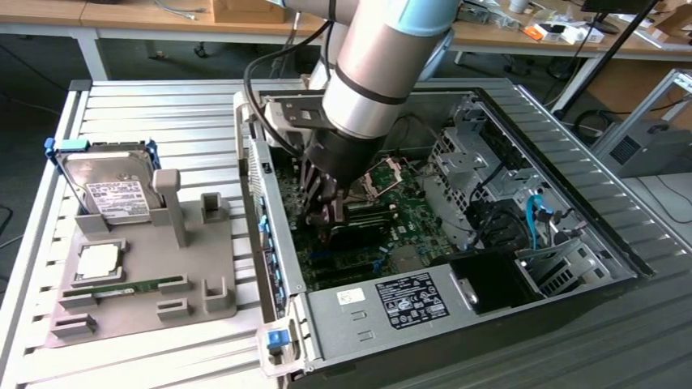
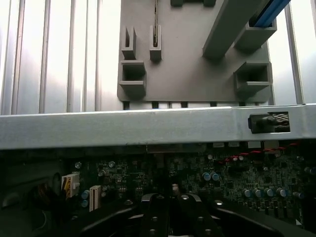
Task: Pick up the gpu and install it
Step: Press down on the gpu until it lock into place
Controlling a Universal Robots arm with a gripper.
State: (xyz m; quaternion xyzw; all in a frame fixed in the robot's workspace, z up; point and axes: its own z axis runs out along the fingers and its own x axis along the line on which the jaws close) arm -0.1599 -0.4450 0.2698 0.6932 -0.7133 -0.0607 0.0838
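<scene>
One hand, fingers together, sits low over the motherboard; press the gpu just beneath it squarely into its slot.

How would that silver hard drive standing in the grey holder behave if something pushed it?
The hard drive looks like a rigid metal-cased block, so it is probably stiff and fairly heavy for its size. It stands on edge, leaning back, in the grey holder, so a push near its top would likely tip it rather than slide it. Its smooth casing may be slippery.
</scene>
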